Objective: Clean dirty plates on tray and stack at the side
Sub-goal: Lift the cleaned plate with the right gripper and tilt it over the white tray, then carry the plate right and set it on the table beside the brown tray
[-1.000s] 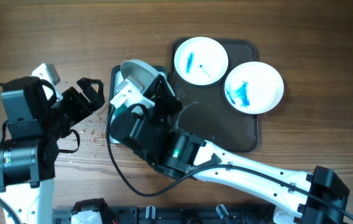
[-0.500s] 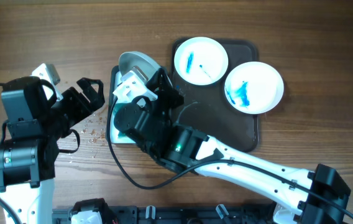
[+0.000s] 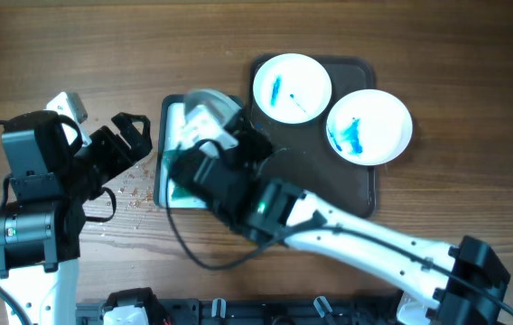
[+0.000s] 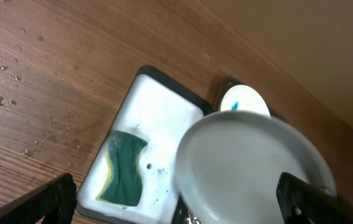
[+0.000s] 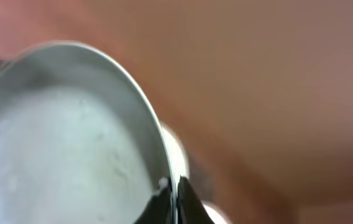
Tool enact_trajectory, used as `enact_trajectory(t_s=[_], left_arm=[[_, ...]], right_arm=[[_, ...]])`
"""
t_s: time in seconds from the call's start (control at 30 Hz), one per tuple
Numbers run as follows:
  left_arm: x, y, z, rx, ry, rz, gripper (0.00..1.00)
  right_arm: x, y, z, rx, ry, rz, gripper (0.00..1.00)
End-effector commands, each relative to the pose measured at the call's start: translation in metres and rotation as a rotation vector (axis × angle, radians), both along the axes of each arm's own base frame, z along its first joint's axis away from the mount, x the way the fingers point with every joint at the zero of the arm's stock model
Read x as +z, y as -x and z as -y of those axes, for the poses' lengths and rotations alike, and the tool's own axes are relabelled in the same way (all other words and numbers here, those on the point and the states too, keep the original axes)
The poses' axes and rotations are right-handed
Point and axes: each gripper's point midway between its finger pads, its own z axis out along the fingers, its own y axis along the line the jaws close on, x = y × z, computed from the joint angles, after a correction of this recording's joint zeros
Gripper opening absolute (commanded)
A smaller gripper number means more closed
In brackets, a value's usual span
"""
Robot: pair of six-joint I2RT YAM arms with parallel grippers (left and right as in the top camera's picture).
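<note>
My right gripper [image 3: 218, 124] is shut on the rim of a white plate [image 3: 204, 97] and holds it tilted above the small white tray. In the right wrist view the fingers [image 5: 175, 194] pinch the rim of this plate [image 5: 71, 137], which looks plain grey-white. It also fills the lower right of the left wrist view [image 4: 251, 168]. Two more plates [image 3: 292, 88] [image 3: 369, 125] with blue smears lie on the dark brown tray [image 3: 329, 185]. My left gripper [image 3: 135, 137] is open and empty to the left of the white tray; its fingers frame the left wrist view [image 4: 183, 205].
A white rectangular tray [image 3: 173, 117] [image 4: 158, 118] with a green sponge [image 3: 177, 191] [image 4: 124, 168] lies left of the brown tray. Small crumbs or drops [image 3: 130, 190] dot the wooden table between the left arm and the white tray.
My right arm has moved slightly lower with the plate. The left arm has not moved.
</note>
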Motion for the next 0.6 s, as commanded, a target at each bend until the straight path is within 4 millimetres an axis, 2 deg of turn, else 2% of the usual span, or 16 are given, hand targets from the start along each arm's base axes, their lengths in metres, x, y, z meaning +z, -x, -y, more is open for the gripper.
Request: enact_trajectory(t_s=[0.0,0.03,0.07,0.13,0.17,0.23,0.3,0.33,0.37,0.5,0.53,0.57], left_arm=[[0.005,-0.001,0.0,0.003,0.009,0.013,1.0],[0.005,-0.001,0.0,0.003,0.009,0.013,1.0],[0.005,-0.001,0.0,0.003,0.009,0.013,1.0],[0.005,-0.001,0.0,0.003,0.009,0.013,1.0],[0.005,-0.001,0.0,0.003,0.009,0.013,1.0],[0.005,-0.001,0.0,0.003,0.009,0.013,1.0],[0.005,-0.001,0.0,0.003,0.009,0.013,1.0],[0.005,-0.001,0.0,0.003,0.009,0.013,1.0],[0.005,-0.001,0.0,0.003,0.009,0.013,1.0],[0.005,-0.001,0.0,0.003,0.009,0.013,1.0],[0.005,-0.001,0.0,0.003,0.009,0.013,1.0],[0.005,-0.001,0.0,0.003,0.009,0.013,1.0]], right_arm=[[-0.059,-0.016,0.006,-0.055,-0.468,-0.426,0.04],[-0.061,-0.017,0.01,-0.024,-0.539,-0.528,0.04],[-0.053,-0.019,0.016,0.014,-0.635,-0.612,0.04],[-0.029,-0.025,0.036,0.029,-0.765,-0.653,0.04],[-0.008,-0.033,0.063,-0.016,-0.866,-0.638,0.04],[0.013,-0.043,0.107,-0.117,-0.966,-0.583,0.04],[0.031,-0.051,0.186,-0.322,-1.078,-0.486,0.04],[0.032,-0.049,0.242,-0.473,-1.113,-0.433,0.04],[0.028,-0.046,0.274,-0.565,-1.125,-0.41,0.04],[-0.015,-0.009,0.412,-1.047,-1.11,-0.318,0.04],[-0.029,0.003,0.44,-1.155,-1.1,-0.304,0.04],[-0.041,0.012,0.459,-1.236,-1.095,-0.297,0.04]])
